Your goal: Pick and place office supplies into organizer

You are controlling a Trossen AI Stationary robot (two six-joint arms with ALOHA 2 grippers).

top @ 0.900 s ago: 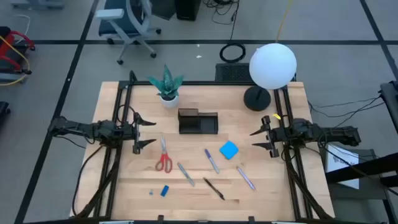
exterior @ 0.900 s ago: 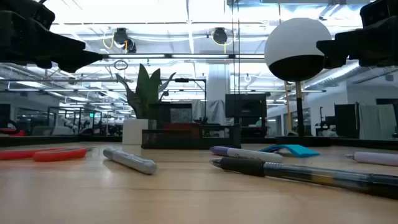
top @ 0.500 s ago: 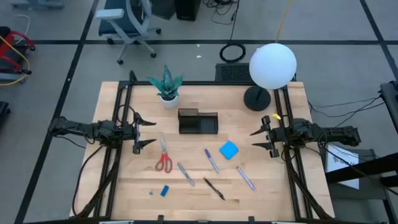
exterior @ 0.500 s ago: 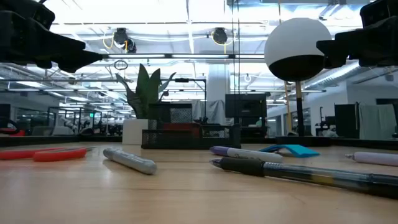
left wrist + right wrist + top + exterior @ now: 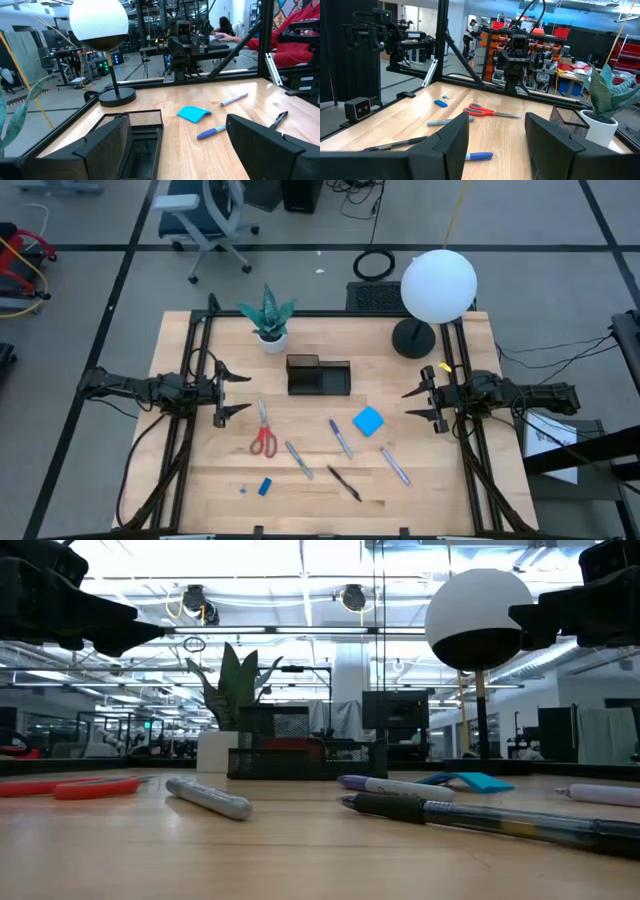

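Note:
My left gripper (image 5: pixel 232 391) hovers open at the table's left edge, above and left of the red-handled scissors (image 5: pixel 263 431). My right gripper (image 5: pixel 416 405) hovers open at the right edge, right of the bright blue notepad (image 5: pixel 368 421). The black organizer (image 5: pixel 318 375) stands at mid-table toward the far side. Purple pens (image 5: pixel 340 438) (image 5: pixel 395 465), a grey pen (image 5: pixel 298 459) and a black pen (image 5: pixel 343 482) lie flat on the wood. A tiny blue block (image 5: pixel 265 486) lies near the near edge. In the left wrist view the organizer (image 5: pixel 135 137) sits between my open fingers.
A green potted plant (image 5: pixel 268 317) stands at the far left. A lamp with a round black base (image 5: pixel 413 337) and a white globe (image 5: pixel 438 285) stands at the far right. A tiny grey bit (image 5: pixel 242 489) lies beside the blue block. Bare wood stretches along the near edge.

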